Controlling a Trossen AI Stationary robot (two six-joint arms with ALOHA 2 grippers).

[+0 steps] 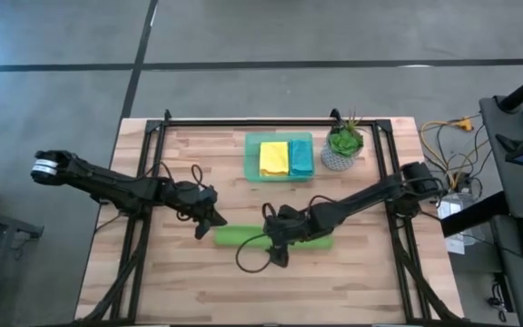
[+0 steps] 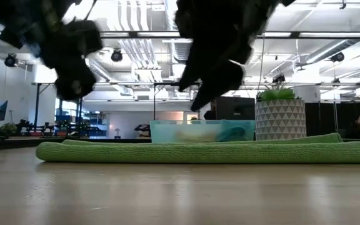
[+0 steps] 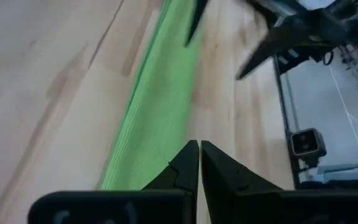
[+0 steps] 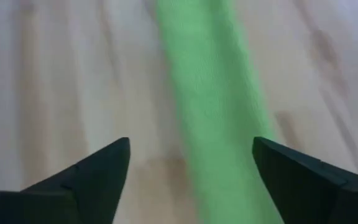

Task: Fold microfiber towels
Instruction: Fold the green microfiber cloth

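A lime green towel lies flat on the table as a long narrow folded strip; it also shows in the low view. My left gripper is shut and hangs above the strip's left end, clear of it in the low view. My right gripper is open above the middle of the strip, its fingers apart and clear of it. A yellow towel and a teal-blue towel lie folded in the green tray. I cannot make out a second lime towel.
A potted plant in a white patterned pot stands at the far right beside the tray. A black frame runs around the table's far and side edges. Bare wood lies at the table's near side.
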